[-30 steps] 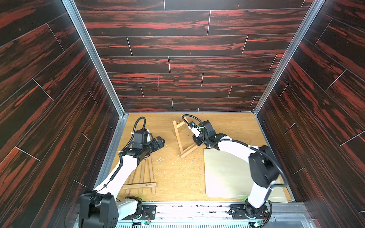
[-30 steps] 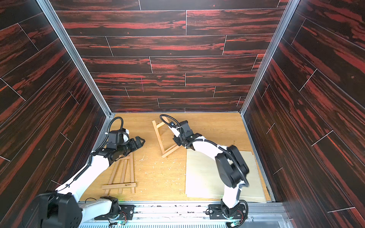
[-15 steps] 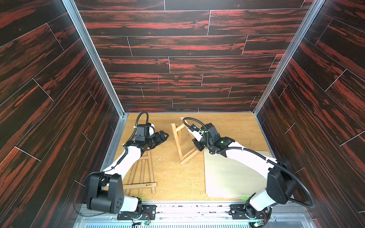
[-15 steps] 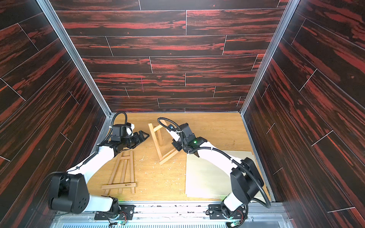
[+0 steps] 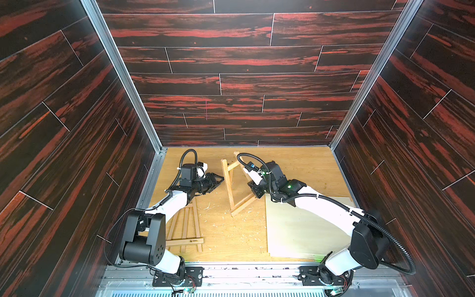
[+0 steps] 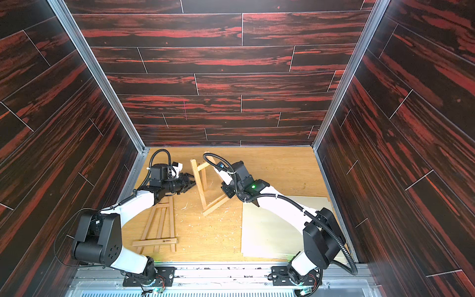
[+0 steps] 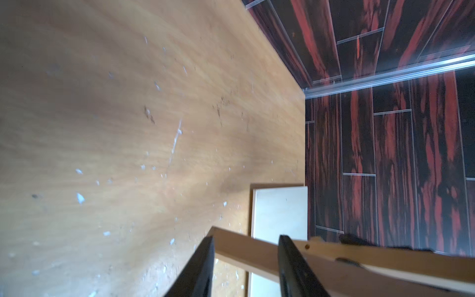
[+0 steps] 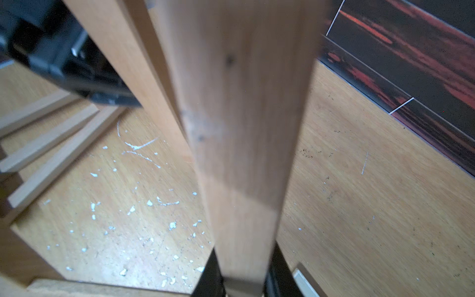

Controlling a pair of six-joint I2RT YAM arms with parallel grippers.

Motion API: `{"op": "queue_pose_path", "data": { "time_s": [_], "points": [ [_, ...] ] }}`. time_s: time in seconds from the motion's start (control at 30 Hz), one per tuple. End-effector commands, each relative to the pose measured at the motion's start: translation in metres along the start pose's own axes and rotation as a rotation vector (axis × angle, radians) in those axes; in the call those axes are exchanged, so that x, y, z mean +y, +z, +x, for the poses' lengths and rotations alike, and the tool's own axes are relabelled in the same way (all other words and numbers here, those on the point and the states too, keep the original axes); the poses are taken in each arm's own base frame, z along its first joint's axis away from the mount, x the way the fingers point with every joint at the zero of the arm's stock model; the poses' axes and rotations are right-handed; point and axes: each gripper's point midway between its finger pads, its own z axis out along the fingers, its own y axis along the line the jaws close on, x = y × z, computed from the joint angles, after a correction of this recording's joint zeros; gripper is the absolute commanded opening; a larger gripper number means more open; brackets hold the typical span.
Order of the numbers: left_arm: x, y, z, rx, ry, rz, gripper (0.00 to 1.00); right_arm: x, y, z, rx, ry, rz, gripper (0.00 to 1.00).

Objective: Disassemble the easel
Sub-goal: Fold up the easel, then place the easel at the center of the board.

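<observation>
A U-shaped wooden frame [image 5: 228,185] [image 6: 199,190] of the easel stands tilted on the floor mid-scene. My right gripper [image 5: 253,186] [image 8: 244,280] is shut on one of its bars [image 8: 244,128], which runs out from between the fingers. My left gripper [image 5: 219,180] [image 7: 246,267] reaches the frame's left upright from the side. Its fingers [image 7: 203,267] stand apart, and the bar [image 7: 246,253] lies across just past their tips. The easel's flat front part [image 5: 185,241] [image 6: 155,241] lies on the floor at the front left, under my left arm.
A pale board [image 5: 303,231] [image 7: 280,208] lies flat on the right half of the wooden floor, under my right arm. White chips are scattered around the middle. Dark red-streaked walls close in the back and both sides.
My left gripper has moved right up to the frame's upright and its jaws have narrowed. My right arm has tipped the held frame more upright.
</observation>
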Motion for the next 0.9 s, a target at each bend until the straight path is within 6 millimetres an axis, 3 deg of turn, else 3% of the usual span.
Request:
{"op": "queue_pose_path", "data": {
  "time_s": [0.0,0.2,0.37,0.63,0.87],
  "points": [
    [-0.011,0.006,0.012,0.044,0.011,0.052,0.42,0.002,-0.024,-0.058,-0.184,0.033,-0.019,0.02],
    [-0.023,0.018,0.033,0.104,0.030,0.075,0.40,0.001,-0.015,-0.062,-0.200,0.075,-0.023,0.02],
    [-0.032,0.025,0.050,0.140,0.031,0.100,0.38,0.003,-0.007,-0.051,-0.189,0.146,-0.029,0.02],
    [-0.021,0.031,0.083,0.200,0.010,0.097,0.37,0.014,0.007,-0.003,-0.119,0.263,-0.041,0.02],
    [0.022,0.036,0.112,0.239,-0.026,0.006,0.36,0.042,0.027,0.056,-0.016,0.341,-0.055,0.02]
  ]
}}
